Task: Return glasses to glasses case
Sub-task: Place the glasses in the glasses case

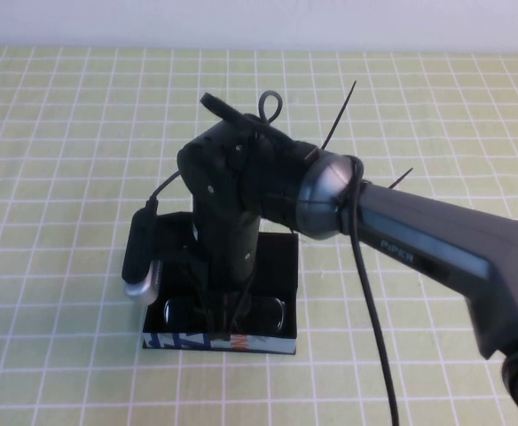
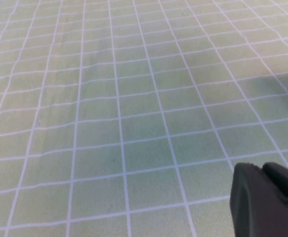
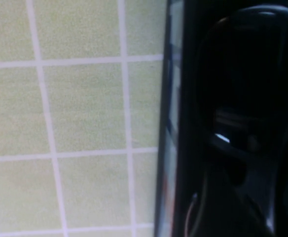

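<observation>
The black glasses case (image 1: 281, 266) stands open in the middle of the table, its blue, white and orange printed side (image 1: 188, 341) facing me. The black glasses (image 1: 268, 312) lie inside along the case's front wall, both lenses showing. My right gripper (image 1: 226, 306) points straight down into the case at the middle of the glasses, its tips hidden by the wrist. The right wrist view shows a dark lens (image 3: 242, 89) and the case's wall (image 3: 176, 98) up close. My left gripper (image 2: 267, 197) is out of the high view, over bare cloth, with its fingers together.
A light green tablecloth with a white grid (image 1: 64, 133) covers the whole table. The right arm (image 1: 436, 248) and its cable (image 1: 372, 319) reach across from the right side towards the case.
</observation>
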### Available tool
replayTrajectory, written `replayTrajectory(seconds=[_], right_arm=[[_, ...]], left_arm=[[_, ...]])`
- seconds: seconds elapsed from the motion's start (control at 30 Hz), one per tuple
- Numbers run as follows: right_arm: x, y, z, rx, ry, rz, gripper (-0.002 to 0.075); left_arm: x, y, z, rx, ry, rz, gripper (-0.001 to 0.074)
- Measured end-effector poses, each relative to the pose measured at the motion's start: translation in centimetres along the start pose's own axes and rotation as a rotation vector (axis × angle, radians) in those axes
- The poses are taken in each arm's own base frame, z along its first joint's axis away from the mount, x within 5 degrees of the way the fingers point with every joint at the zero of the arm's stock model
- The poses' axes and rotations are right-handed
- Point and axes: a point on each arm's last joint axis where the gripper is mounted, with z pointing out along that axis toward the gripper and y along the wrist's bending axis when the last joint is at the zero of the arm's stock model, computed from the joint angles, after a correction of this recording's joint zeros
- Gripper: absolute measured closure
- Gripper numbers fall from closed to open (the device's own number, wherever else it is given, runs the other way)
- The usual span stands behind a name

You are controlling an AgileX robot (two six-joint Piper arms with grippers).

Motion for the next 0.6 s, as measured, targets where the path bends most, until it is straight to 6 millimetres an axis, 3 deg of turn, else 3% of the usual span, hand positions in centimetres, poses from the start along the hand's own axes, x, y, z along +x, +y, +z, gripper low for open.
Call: replayTrajectory(seconds=[0.27,0.43,0.6], right_arm=[[1.0,-0.3,-5.4,0.135,-0.040,0.160,0.0475],[2.5,-1.1,-8.5,0.192,-0.083,0.260,0.0655],[4.5,-2.8,-9.5,0.214,-0.090,0.330,0.0726]], left_arm=[[0.0,0.0,0.0,0.000,0.000,0.000,0.0737],[0.0,0.0,0.0,0.000,0.000,0.000,0.0737],[0.0,0.0,0.0,0.000,0.000,0.000,0.0737]])
